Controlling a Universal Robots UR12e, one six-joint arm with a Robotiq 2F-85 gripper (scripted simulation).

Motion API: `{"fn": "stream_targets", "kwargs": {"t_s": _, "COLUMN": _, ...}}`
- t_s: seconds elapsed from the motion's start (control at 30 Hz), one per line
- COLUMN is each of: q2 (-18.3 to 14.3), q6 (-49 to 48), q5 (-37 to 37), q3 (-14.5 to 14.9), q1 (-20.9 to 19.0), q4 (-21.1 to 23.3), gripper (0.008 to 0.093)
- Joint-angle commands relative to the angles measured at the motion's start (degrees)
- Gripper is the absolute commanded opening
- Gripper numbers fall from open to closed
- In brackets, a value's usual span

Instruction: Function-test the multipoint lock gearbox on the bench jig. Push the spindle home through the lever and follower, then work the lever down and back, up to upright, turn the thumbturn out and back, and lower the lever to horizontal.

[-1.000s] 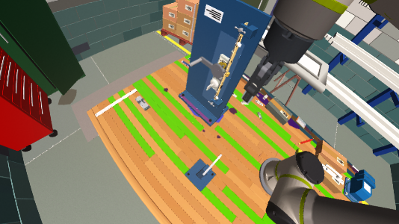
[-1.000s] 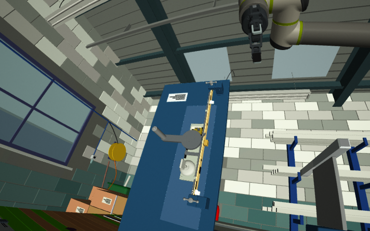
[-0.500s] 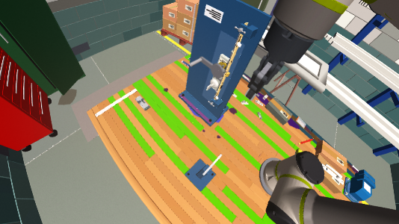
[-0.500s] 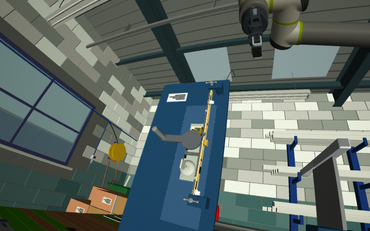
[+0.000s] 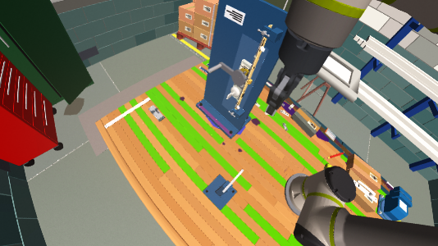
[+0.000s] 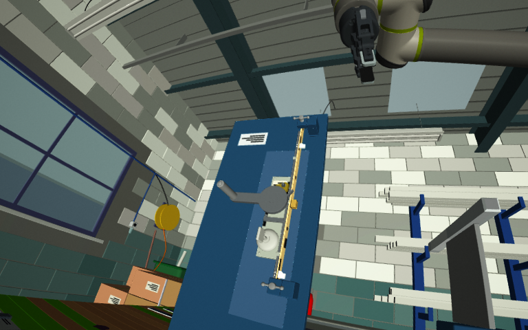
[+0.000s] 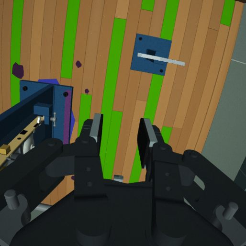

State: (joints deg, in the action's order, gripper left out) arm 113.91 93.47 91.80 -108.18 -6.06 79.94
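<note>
The blue bench jig (image 5: 242, 61) stands upright on the wooden bench, and my gripper (image 7: 119, 136) hangs high beside its right edge, partly closed and holding nothing. On the jig's face the grey lever (image 6: 249, 196) lies about horizontal, pointing left, with the pale thumbturn (image 6: 267, 238) below it and a brass faceplate strip (image 6: 290, 202) running down the right side. The square steel spindle (image 7: 160, 59) rests in a small blue block (image 5: 220, 191) on the bench, well in front of the jig. In the second side camera my gripper (image 6: 366, 62) sits above the jig's top.
Cardboard boxes (image 5: 199, 20) are stacked behind the jig. A red tool cabinet (image 5: 24, 110) stands off the bench's left side. Small parts and tools (image 5: 307, 123) lie along the bench's right edge, and racks of white profiles (image 5: 393, 82) stand beyond. My arm's base (image 5: 324, 192) occupies the near right corner.
</note>
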Motion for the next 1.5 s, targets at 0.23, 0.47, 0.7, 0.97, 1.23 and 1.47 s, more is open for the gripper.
{"fn": "stream_targets", "kwargs": {"t_s": 0.23, "q2": -9.0, "q6": -0.6, "q5": 5.7, "q3": 3.6, "q1": -7.8, "q4": -8.7, "gripper": 0.0380}}
{"fn": "stream_targets", "kwargs": {"t_s": 0.47, "q2": -21.0, "q6": -1.3, "q5": 13.4, "q3": 8.3, "q1": -18.3, "q4": -20.4, "gripper": 0.0380}}
{"fn": "stream_targets", "kwargs": {"t_s": 0.7, "q2": -34.1, "q6": -2.2, "q5": 21.8, "q3": 13.6, "q1": -29.7, "q4": -33.2, "gripper": 0.0380}}
{"fn": "stream_targets", "kwargs": {"t_s": 0.97, "q2": -46.5, "q6": -3.0, "q5": 29.8, "q3": 18.6, "q1": -40.5, "q4": -45.4, "gripper": 0.0380}}
{"fn": "stream_targets", "kwargs": {"t_s": 1.23, "q2": -52.9, "q6": -3.4, "q5": 34.0, "q3": 21.3, "q1": -46.1, "q4": -51.8, "gripper": 0.0380}}
{"fn": "stream_targets", "kwargs": {"t_s": 1.47, "q2": -54.1, "q6": -3.5, "q5": 34.8, "q3": 21.7, "q1": -47.1, "q4": -52.9, "gripper": 0.0380}}
